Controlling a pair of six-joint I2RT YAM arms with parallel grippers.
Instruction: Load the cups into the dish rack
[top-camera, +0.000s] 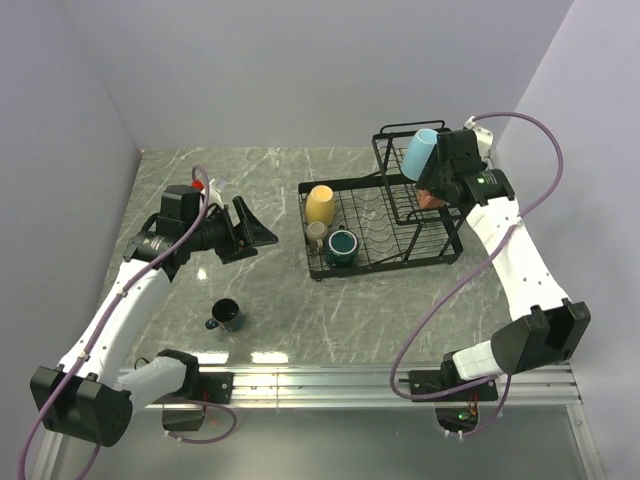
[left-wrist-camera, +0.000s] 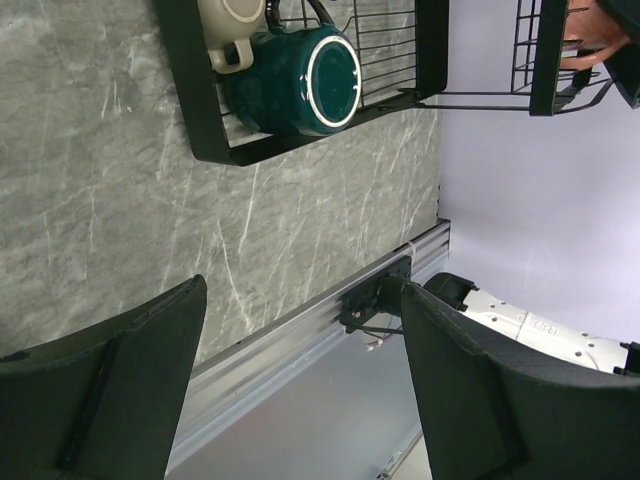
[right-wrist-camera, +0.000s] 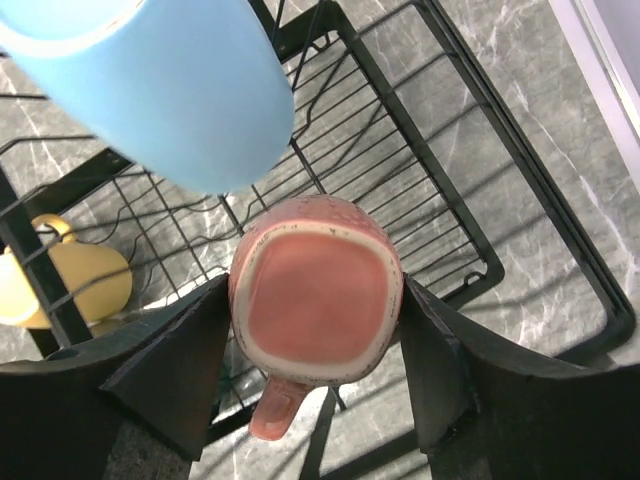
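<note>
A: Salmon-pink ceramic mug (right-wrist-camera: 316, 291), base up, clamped between right gripper (right-wrist-camera: 318, 372) fingers, above black wire dish rack (right-wrist-camera: 470, 250).
B: Lower level; clear the light-blue mug (right-wrist-camera: 160, 85) ahead. Left gripper (left-wrist-camera: 300, 385) spread wide, empty.

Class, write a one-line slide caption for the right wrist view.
Right gripper grips an upside-down salmon-pink mug above the dish rack, beside a light blue mug.
</note>
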